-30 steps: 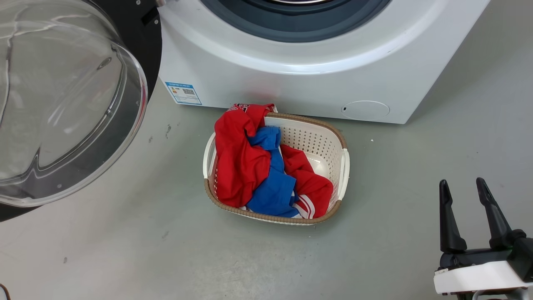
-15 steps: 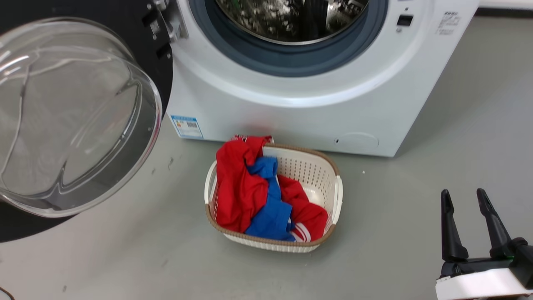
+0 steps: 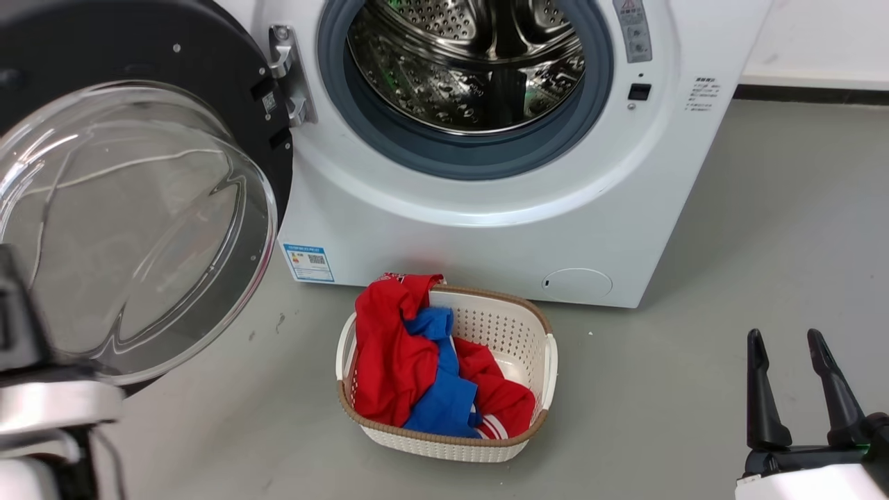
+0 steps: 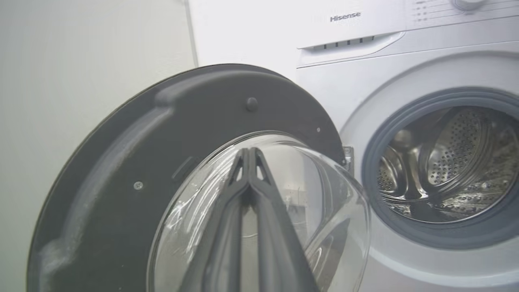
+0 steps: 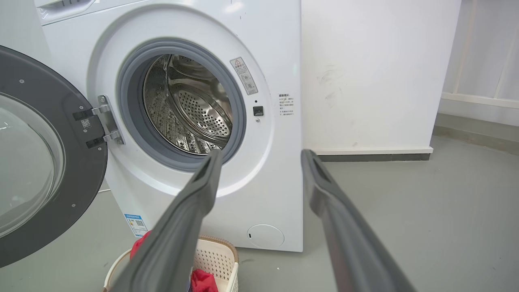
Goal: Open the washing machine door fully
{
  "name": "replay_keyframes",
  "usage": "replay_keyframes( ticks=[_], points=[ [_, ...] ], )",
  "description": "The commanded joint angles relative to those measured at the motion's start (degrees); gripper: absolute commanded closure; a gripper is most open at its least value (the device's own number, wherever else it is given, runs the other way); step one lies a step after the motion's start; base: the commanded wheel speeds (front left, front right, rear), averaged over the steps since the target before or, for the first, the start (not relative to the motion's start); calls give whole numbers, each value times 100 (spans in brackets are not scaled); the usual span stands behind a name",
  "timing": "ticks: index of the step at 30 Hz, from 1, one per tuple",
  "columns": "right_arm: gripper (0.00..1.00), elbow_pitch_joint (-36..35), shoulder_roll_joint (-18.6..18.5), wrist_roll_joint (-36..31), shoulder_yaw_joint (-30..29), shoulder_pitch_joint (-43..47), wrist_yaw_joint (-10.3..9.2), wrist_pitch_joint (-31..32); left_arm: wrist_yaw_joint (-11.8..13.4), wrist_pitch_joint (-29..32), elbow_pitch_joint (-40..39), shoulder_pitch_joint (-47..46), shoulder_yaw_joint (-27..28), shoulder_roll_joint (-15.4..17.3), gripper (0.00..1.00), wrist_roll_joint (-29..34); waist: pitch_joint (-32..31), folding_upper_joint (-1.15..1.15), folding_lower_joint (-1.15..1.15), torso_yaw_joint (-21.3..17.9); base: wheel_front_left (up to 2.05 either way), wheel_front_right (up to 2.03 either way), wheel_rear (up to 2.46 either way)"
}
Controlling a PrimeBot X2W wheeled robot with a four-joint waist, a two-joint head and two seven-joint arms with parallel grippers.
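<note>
Washing machine door (image 3: 139,229) looks stiff, heavy, slick-glassed: push its black rim (image 3: 104,48) opposite the hinge (image 3: 288,76) with the left gripper (image 4: 249,151) pressed closed; right gripper (image 3: 785,338) gapes empty.

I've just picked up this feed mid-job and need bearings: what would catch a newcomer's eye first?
First comes the large round glossy black door with a bulging clear glass bowl, swung open at the left of the head view, baring the perforated steel drum of the white front-loading washing machine. Next is the white perforated plastic basket on the grey floor before the machine, holding bright red and blue clothes.
</note>
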Motion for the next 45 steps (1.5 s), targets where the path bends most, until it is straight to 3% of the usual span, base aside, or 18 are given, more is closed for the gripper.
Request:
replay_keyframes(
  ticks=[1,2,4,5,12,27,45],
  points=[
    [0,-5,12,28,10,68,1,-12,-18,13,-207,161,-251,-126,100,109,-71,0,0,-55,0,0,0],
    [0,1,11,33,14,81,0,-12,-16,13,-304,232,-372,-185,100,160,-101,0,0,-76,0,0,0],
    [0,7,11,39,8,109,0,-11,-9,13,-453,369,-596,-295,51,243,-155,0,0,-113,0,0,0],
    [0,7,11,45,9,124,1,-12,-6,13,-510,440,-705,-344,0,294,-181,0,0,-134,0,0,0],
    [0,-28,11,73,6,213,1,-12,32,13,-631,779,-1330,-573,0,373,-247,0,0,-257,0,0,0],
    [0,-55,11,140,102,342,1,-12,323,13,-112,1209,-2125,-700,0,87,-258,0,0,-442,0,0,0],
    [0,118,11,134,186,469,1,-12,641,13,369,1438,-2419,-712,0,-166,-226,0,0,-466,0,0,0]
  ],
)
